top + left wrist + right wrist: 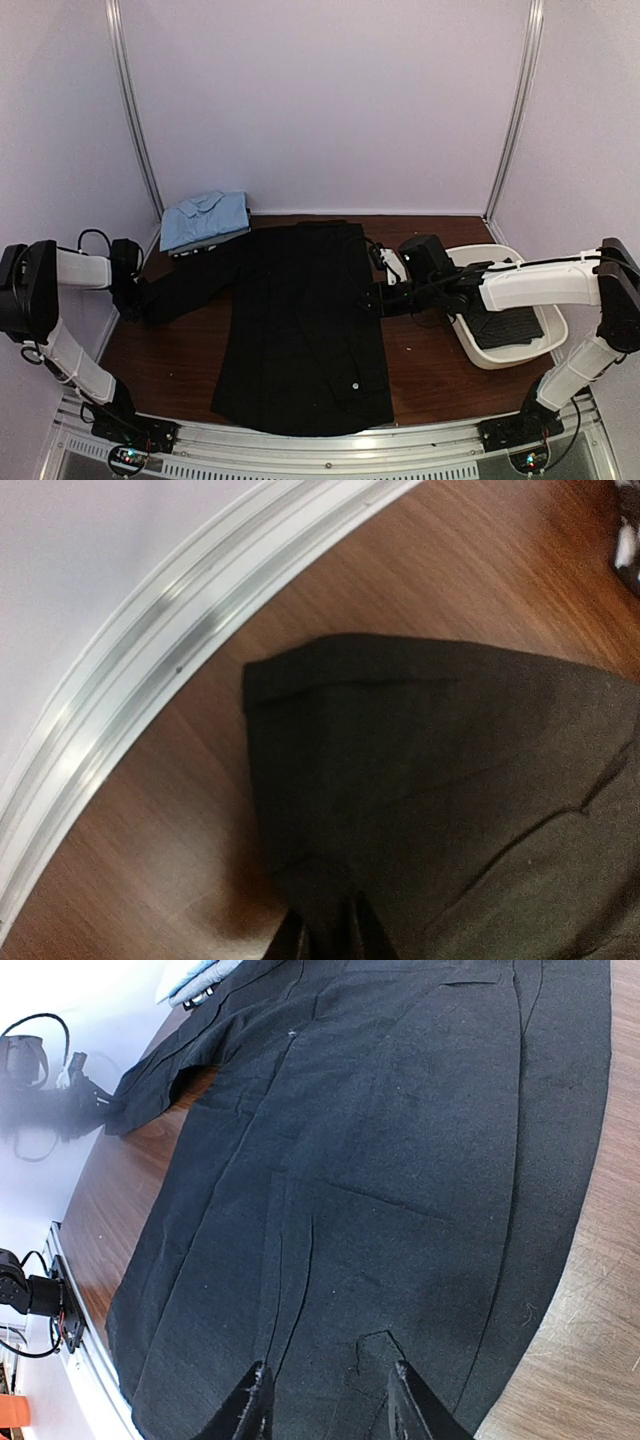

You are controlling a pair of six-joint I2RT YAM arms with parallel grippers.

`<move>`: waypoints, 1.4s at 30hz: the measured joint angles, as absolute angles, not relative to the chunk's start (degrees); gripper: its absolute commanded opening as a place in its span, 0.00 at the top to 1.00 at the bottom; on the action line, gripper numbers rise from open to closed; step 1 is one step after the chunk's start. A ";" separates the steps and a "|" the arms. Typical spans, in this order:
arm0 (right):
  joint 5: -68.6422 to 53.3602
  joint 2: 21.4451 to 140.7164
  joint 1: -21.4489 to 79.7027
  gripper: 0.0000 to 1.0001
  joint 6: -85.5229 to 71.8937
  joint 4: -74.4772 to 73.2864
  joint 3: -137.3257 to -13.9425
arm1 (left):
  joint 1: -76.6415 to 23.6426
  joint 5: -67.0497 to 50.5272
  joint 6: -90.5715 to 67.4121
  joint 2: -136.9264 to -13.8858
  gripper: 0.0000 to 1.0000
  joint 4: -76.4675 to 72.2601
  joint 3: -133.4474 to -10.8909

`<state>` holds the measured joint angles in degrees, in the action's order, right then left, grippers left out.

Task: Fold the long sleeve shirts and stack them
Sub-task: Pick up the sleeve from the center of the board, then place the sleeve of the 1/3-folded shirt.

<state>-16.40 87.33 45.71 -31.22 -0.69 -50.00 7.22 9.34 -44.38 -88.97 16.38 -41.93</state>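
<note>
At the far-left end of a wooden counter [440, 370], the left gripper [138, 295] stands narrow on the tip of a black long sleeve shirt's [300, 330] outstretched sleeve [195, 280]. Its wrist view shows the cloth gathered between the dark fingers [292, 945], with the cuff [300, 675] lying just ahead of them. From this gripper the sleeve runs sideways to the shirt's body. The body's long axis lies from the counter's near edge to its far one, collar away from the arms.

The right gripper [368, 298] hovers over the body's opposite flank, about halfway along it. Its jaws are partly spread, both fingertips [255, 1400] hover over the cloth, and nothing is visibly clamped. A small pucker shows between them.

The coming fold appears to turn on that sleeve. The left arm is the nearer one, and carrying the cuff inward along the sleeve's own line, toward the right gripper, would lay it over the body. A slack pinch could let the cloth slide out on the way.

Beyond the left gripper, a folded light-blue shirt [205, 220] lies by the back wall. Behind the right gripper, a white tub [556, 330] holds something dark, too small to identify. Pale lilac walls [330, 100] and an aluminium rail [150, 680] close in the counter.
</note>
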 measured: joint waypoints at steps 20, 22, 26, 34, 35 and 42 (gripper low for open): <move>-16.12 87.33 45.08 0.60 -31.44 -0.67 -51.51 | -12.01 0.89 -29.43 -73.47 1.00 13.13 -55.64; -15.77 87.33 44.99 0.60 -31.68 -0.67 -51.51 | -16.95 -1.15 -27.64 -76.44 1.00 12.88 -58.13; -14.85 87.33 44.73 0.60 -32.64 -0.64 -51.51 | -27.16 -3.79 -24.95 -84.51 1.00 12.47 -63.53; -12.56 85.34 43.88 0.60 -34.57 -0.62 -49.71 | -41.08 -8.23 -21.17 -101.93 0.79 12.25 -74.35; -12.36 85.06 43.83 0.60 -34.72 -0.60 -49.36 | -42.15 -8.75 -20.91 -104.03 0.71 12.60 -75.83; -11.31 83.92 43.64 0.59 -35.38 -0.64 -47.62 | -44.56 -9.87 -21.23 -109.58 0.55 15.07 -78.54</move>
<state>-11.31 83.92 43.64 -35.38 -0.64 -47.62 -44.56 -9.87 -21.23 -109.58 15.07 -78.54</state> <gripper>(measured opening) 0.408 0.422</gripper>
